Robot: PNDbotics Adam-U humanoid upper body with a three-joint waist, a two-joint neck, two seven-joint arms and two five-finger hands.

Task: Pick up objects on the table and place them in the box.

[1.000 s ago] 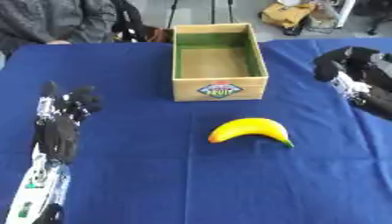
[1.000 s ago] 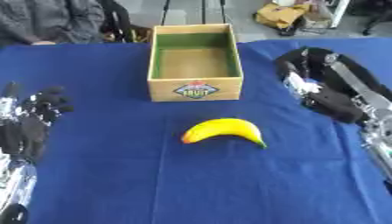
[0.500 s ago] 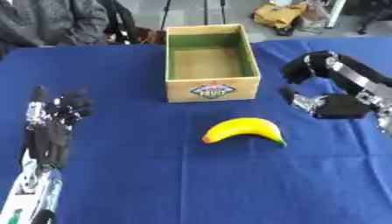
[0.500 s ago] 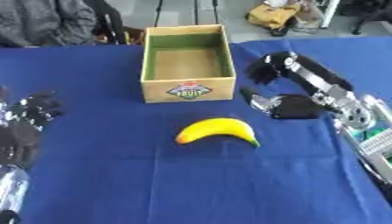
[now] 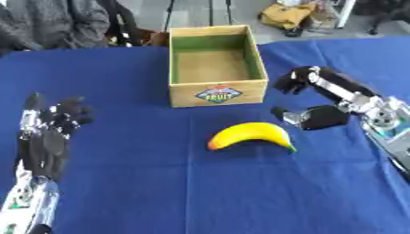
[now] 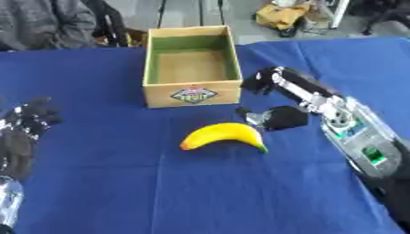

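A desk [image 5: 160, 192] covered with a blue cloth is observed. 1 yellow banana [image 5: 250, 135] is found lying on the cloth near the middle, its curve arched upward in the view and its tips pointing down-left and down-right. It is located just in front of a wooden box [image 5: 214, 64], apart from it. The box is seen open at the top, with green inner walls, a brown floor and a fruit label on its front face; nothing is visible inside it.

The right robot hand [image 5: 308, 98] is positioned just to the right of the banana and beside the front right corner of the box. Its fingers [image 5: 290, 83] are spread away from the thumb, and nothing is grasped. No contact with the banana can be confirmed; a narrow gap of cloth appears between the thumb tip and the fruit.

The left robot hand [image 5: 48, 137] is noted at the left edge, resting released, fingers pointing right, well apart from the banana.
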